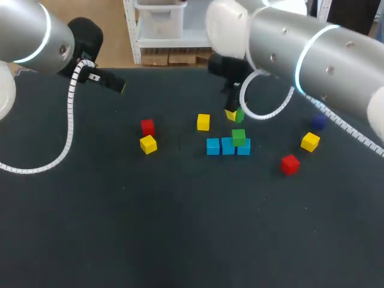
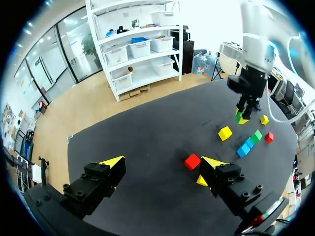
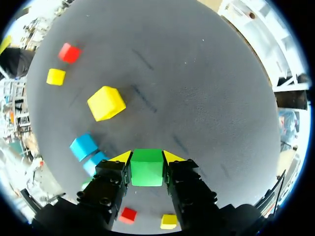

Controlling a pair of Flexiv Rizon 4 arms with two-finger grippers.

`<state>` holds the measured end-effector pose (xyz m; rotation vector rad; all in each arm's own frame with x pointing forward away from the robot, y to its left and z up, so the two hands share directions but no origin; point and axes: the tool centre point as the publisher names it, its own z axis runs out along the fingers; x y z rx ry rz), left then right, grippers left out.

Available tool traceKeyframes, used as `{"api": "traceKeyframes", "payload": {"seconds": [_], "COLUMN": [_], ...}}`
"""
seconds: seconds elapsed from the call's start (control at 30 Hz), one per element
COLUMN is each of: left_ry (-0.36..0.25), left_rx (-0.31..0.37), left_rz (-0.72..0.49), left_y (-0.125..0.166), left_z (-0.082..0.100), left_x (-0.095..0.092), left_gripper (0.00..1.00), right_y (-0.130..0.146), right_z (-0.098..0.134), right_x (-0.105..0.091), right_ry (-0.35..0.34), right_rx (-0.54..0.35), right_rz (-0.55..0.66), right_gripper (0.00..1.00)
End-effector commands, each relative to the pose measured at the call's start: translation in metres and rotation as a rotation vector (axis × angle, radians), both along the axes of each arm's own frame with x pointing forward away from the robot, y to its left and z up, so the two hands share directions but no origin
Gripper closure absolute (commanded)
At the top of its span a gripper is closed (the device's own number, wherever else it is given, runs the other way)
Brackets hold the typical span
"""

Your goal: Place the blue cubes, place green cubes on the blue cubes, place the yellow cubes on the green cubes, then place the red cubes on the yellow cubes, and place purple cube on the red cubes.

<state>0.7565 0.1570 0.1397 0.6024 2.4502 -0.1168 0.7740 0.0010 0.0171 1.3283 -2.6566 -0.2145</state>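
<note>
The green layer is going on: just above centre frame, the right gripper (image 1: 234, 114) is clamping the held green cube (image 3: 146, 169) behind the 3 blue cubes (image 1: 213, 146), which are carrying the stacked green cube (image 1: 239, 137). Next, it likely needs lowering onto bare blue. The left gripper (image 2: 163, 162) is hanging wide open, empty.

The table (image 1: 180, 240) is plain dark grey. The blue cubes (image 1: 228, 146) are light blue; the stacked cube (image 1: 239, 137) and the held cube (image 3: 146, 167) are vivid green. The purple cube (image 1: 318, 122) is dark; yellow cubes (image 1: 203, 122) and red cubes (image 1: 290, 164) are bright.
</note>
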Motion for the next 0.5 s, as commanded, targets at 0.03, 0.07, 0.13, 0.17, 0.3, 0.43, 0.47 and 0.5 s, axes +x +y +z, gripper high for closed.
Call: {"api": "traceKeyframes", "payload": {"seconds": [0.03, 0.07, 0.13, 0.17, 0.3, 0.43, 0.47, 0.5], "left_ry": [0.000, 0.000, 0.000, 0.000, 0.000, 0.000, 0.000, 0.000], "left_rx": [0.000, 0.000, 0.000, 0.000, 0.000, 0.000, 0.000, 0.000], "left_rz": [0.000, 0.000, 0.000, 0.000, 0.000, 0.000, 0.000, 0.000], "left_y": [0.000, 0.000, 0.000, 0.000, 0.000, 0.000, 0.000, 0.000], "left_z": [0.000, 0.000, 0.000, 0.000, 0.000, 0.000, 0.000, 0.000], "left_x": [0.000, 0.000, 0.000, 0.000, 0.000, 0.000, 0.000, 0.000], "left_gripper": [0.00, 0.00, 0.00, 0.00, 0.00, 0.00, 0.00, 0.00], "right_y": [0.000, -0.001, -0.003, -0.003, 0.000, 0.008, 0.010, 0.012], "right_z": [0.027, 0.031, 0.041, 0.045, 0.063, 0.076, 0.080, 0.082], "right_x": [0.002, 0.000, -0.006, -0.008, -0.023, -0.039, -0.044, -0.048], "right_ry": [0.064, 0.065, 0.063, 0.060, 0.048, 0.032, 0.027, 0.023], "right_rx": [-0.057, -0.057, -0.045, -0.050, -0.056, -0.063, -0.063, -0.063], "right_rz": [0.077, 0.091, 0.129, 0.144, 0.215, 0.284, 0.300, 0.312], "right_gripper": [1.00, 1.00, 1.00, 1.00, 1.00, 1.00, 1.00, 1.00]}}
